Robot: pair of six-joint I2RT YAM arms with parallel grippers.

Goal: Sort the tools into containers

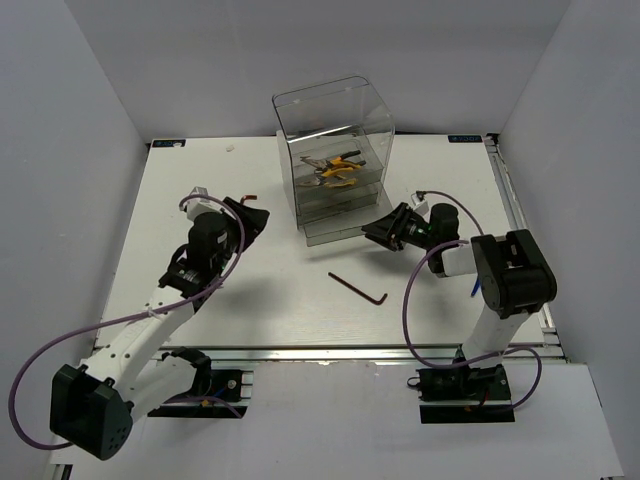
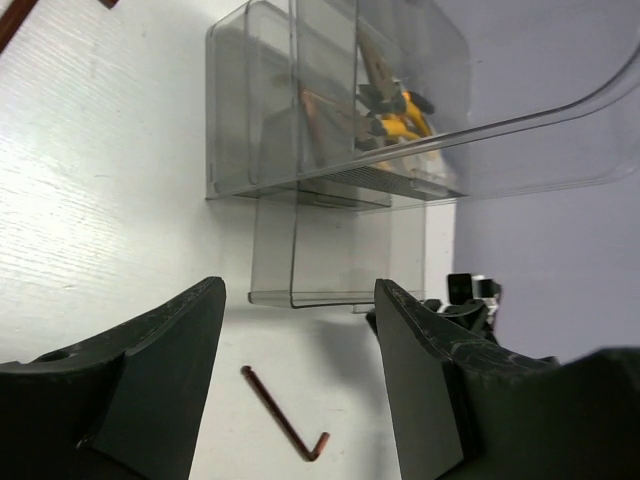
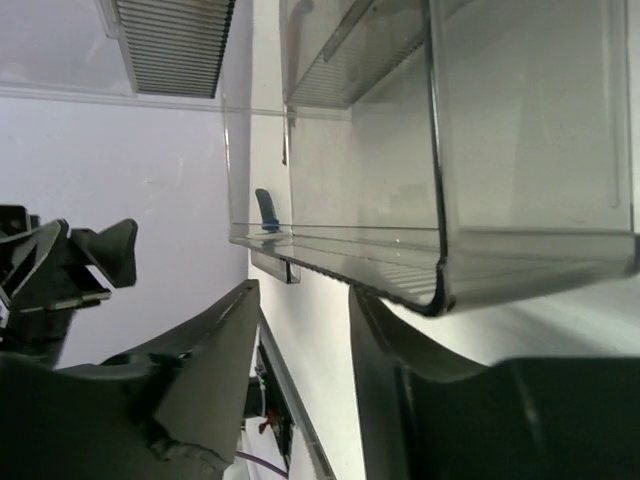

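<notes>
The hex key is lying flat on the counter, just in front of the pulled-out bottom drawer of the cabinet. Its long axis is running diagonally from far-left to near-right, with the short bent leg sitting at the end nearer the right arm. The left gripper is hanging with jaws released, holding nothing. The right gripper is hovering by the drawer's right corner, jaws parted and empty. Because the key is so thin and flat, closing jaws are likely risking a skid or a slip off it, and the right gripper is risking a nudge that shifts the drawer or the cabinet
</notes>
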